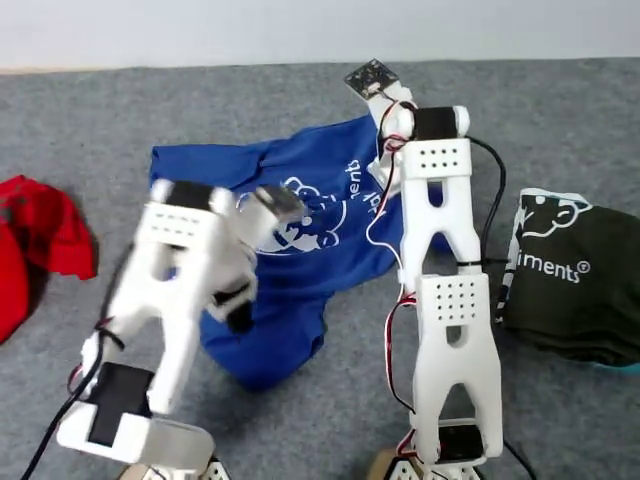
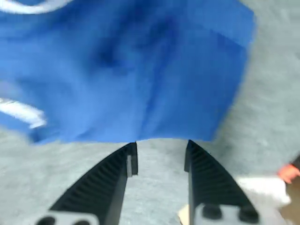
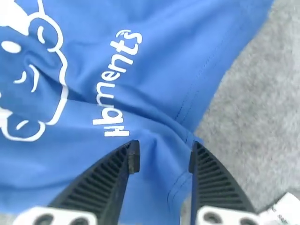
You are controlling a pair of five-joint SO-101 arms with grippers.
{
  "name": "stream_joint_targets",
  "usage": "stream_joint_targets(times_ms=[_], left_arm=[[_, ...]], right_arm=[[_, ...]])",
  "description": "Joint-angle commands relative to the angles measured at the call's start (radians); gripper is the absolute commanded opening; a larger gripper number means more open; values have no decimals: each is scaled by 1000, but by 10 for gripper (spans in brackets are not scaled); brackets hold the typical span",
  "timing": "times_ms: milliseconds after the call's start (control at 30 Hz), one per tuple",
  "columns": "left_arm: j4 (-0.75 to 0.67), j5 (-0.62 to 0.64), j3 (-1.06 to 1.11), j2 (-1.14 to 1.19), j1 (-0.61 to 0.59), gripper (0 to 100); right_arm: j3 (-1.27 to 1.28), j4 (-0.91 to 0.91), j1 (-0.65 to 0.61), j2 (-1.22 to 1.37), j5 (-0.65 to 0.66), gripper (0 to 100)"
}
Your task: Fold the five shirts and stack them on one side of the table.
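Right pincer [image 3: 162,157] over rumpled blue shirt [image 3: 211,56] w/ white print

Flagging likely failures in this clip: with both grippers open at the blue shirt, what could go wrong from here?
The left gripper hangs open over the table just off the edge of the blue shirt, so closing there may catch no cloth. The right gripper sits over a puckered seam and might pinch several layers, leaving a bunched fold. A wide drag could nudge the dark folded stack.
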Motion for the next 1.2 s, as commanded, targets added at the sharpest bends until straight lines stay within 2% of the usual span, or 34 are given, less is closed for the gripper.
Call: stream_joint_targets(times_ms=[0,200,400,800,900,1000,1167], left_arm=[[23,0,81,-44,98,172],[-57,35,150,-35,180,174],[-206,52,237,-32,244,175],[-445,52,504,-34,212,197],[-446,58,476,-40,160,121],[-385,34,409,-44,118,12],[-242,25,265,-44,37,5]], right_arm=[[52,44,28,-122,-14,188],[143,44,76,-163,-14,188],[158,44,90,-188,-14,188],[158,44,90,-200,-14,188],[157,45,90,-202,-14,188],[155,45,91,-202,-14,188],[157,45,91,-202,-14,187]])
